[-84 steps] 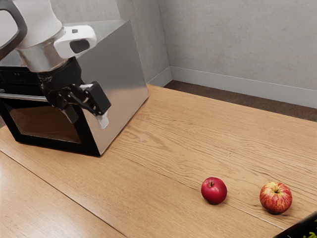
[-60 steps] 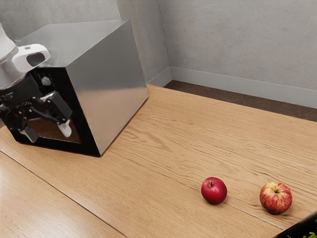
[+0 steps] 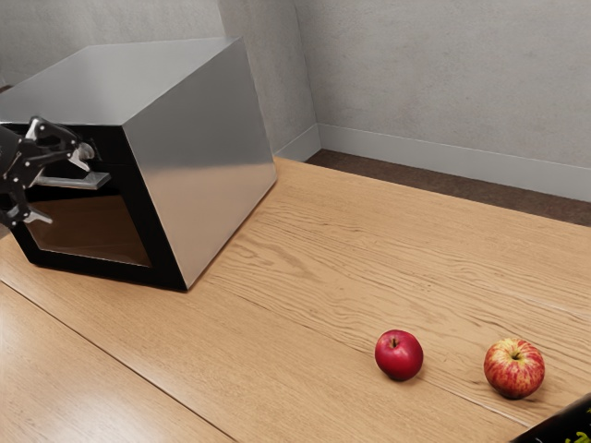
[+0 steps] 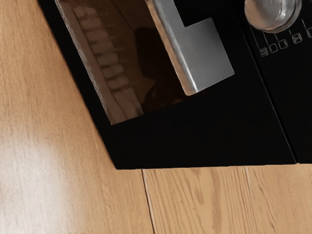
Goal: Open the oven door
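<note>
1. Since the earlier frame: hand has slid toward the exterior view's left and swung round, from fingers aimed down to fingers aimed across at the oven front. Oven and both apples unmoved.
2. Gripper point(image 3: 63, 191): fingers spread, one above the other in the exterior view, a clear gap between the tips. Nothing pinched.
3. Handle point(image 3: 76, 181): pale metal bar, seen in the exterior view between the upper and lower fingertips, nearer the upper one. Contact with either finger: cannot tell.
4. Hand pose: at the exterior view's left edge, before the oven front, roughly level, fingertips toward the exterior view's right. Wrist view looks obliquely onto the front, with the handle's end bracket plain.
5. Oven door point(image 3: 136, 235): black frame, brown-tinted window point(image 4: 117, 53), just beyond the fingers. Lies flush with the front, shut. Handle runs along its upper part.
6. Knob point(image 4: 273, 12): round, metallic, on the black control panel point(image 4: 287, 83) above the door; small pale symbols beside it.
7. Oven point(image 3: 199, 166): steel side and top, standing on the wooden table point(image 3: 277, 351).
8. Farther from the hand, well apart from the oven: dark red apple point(image 3: 399, 355), then red-and-yellow apple point(image 3: 514, 368), near each other on the table.
9. Farthest back: grey wall point(image 3: 443, 83), pale skirting along its foot.
</note>
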Robot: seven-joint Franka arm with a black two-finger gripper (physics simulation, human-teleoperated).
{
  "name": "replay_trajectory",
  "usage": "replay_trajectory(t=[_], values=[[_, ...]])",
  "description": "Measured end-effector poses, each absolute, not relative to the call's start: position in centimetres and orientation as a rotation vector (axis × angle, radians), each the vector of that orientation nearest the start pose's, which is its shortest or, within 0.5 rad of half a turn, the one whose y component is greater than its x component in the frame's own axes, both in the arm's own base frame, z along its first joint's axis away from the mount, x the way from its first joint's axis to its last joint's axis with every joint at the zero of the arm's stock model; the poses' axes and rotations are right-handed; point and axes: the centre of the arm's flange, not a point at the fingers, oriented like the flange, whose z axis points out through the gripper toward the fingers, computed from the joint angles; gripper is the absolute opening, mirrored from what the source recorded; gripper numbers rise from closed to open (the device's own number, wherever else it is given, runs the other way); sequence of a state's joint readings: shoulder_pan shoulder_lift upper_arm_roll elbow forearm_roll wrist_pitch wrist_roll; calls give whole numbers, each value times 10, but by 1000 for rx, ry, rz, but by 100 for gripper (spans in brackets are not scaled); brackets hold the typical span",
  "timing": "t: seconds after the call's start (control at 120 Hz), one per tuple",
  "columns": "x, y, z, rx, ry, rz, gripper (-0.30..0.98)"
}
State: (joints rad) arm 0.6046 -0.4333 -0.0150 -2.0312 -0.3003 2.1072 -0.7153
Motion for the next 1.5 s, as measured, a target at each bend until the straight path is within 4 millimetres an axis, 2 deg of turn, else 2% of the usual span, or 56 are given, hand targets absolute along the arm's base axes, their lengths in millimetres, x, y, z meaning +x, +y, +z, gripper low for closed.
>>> replay_trajectory(t=[0.092, 0.15, 0.225, 0.642, 0.825, 1.108, 1.283, 1.408, 1.5], values=[[377, 256, 671, -2480, -2306, -890, 68], [374, 280, 662, -2397, -2419, -893, 68], [382, 308, 652, -2326, -2506, -887, 68], [391, 375, 648, -2170, -2627, -948, 68], [407, 365, 645, -2220, -2585, -936, 68], [411, 372, 622, -2219, -2593, -885, 68], [410, 372, 603, -2212, -2604, -841, 68], [409, 372, 597, -2207, -2608, -832, 68], [394, 356, 597, -2198, -2598, -847, 68]])
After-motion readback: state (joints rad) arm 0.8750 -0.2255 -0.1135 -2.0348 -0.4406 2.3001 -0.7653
